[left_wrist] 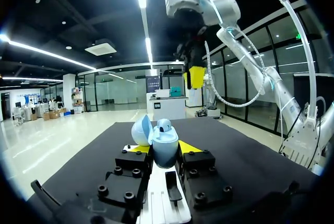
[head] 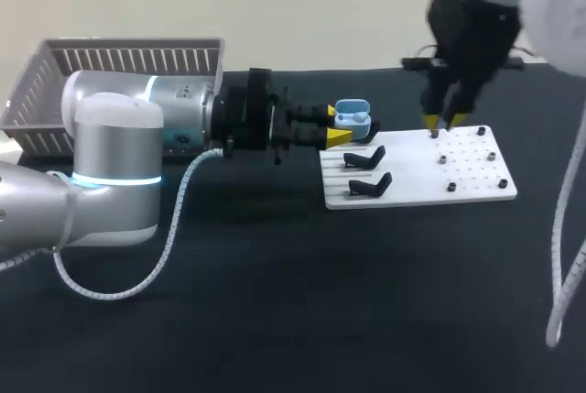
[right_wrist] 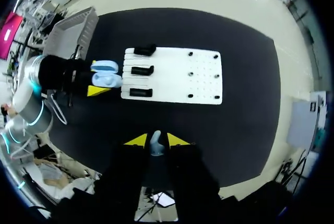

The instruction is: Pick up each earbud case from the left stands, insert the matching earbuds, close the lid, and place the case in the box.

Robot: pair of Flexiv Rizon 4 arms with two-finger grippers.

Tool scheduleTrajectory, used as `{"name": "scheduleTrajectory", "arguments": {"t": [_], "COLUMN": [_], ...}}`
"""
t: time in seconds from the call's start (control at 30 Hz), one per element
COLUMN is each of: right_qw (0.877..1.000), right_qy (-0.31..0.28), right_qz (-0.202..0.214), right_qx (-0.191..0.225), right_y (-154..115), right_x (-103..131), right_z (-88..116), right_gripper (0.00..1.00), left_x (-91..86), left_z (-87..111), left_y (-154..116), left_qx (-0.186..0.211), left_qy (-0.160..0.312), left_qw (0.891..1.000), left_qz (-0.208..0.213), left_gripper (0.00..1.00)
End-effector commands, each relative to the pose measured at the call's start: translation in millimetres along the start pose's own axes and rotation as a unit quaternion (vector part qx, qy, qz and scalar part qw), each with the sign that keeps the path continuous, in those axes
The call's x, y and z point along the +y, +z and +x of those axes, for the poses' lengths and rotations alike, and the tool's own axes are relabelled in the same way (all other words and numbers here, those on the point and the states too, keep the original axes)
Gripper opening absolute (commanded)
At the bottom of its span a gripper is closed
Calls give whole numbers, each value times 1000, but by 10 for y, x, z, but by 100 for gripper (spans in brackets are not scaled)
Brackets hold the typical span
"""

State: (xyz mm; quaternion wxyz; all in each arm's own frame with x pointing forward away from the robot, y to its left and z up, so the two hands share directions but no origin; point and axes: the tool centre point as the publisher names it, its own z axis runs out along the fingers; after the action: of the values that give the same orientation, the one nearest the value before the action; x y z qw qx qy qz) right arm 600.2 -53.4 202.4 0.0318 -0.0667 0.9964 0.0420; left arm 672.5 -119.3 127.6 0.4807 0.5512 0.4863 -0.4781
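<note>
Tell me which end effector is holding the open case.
The left end effector, shut on the blue earbud case with its lid up; the right end effector grips only a pale blue earbud.

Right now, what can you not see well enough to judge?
- Inside the basket: head view, the left arm covers most of it.
- Inside the earbud case: left wrist view, its rim hides the sockets; head view, too small.
- The earbud in the right gripper: head view, too small.
- The dark dots on the white board: head view, too small to identify.
</note>
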Motion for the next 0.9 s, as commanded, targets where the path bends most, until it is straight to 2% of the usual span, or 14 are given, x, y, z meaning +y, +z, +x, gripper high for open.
{"name": "scheduleTrajectory", "arguments": {"t": [0.03, 0.17, 0.33, 0.53, 0.9], "right_qw": [999, 997, 995, 992, 985], "right_qy": [-26, -61, -86, -119, -162], "right_qz": [34, 43, 32, 17, 32], "right_qx": [14, 15, 32, 47, 55], "right_y": [-107, -157, -97, -63, 94], "right_x": [306, 461, 556, 674, 913], "right_z": [-171, -263, -348, -399, -437], "right_gripper": [0, 0, 0, 0, 0], "left_x": [-17, -17, -17, -17, -17], "left_z": [6, 6, 6, 6, 6], "left_y": [1, 1, 1, 1, 1], "left_qx": [-1, -1, -1, -1, -1], "left_qy": [2, 2, 2, 2, 2], "left_qw": [1000, 1000, 1000, 1000, 1000], "left_qz": [-3, -3, -3, -3, -3], "left_gripper": [0, 0, 0, 0, 0]}}
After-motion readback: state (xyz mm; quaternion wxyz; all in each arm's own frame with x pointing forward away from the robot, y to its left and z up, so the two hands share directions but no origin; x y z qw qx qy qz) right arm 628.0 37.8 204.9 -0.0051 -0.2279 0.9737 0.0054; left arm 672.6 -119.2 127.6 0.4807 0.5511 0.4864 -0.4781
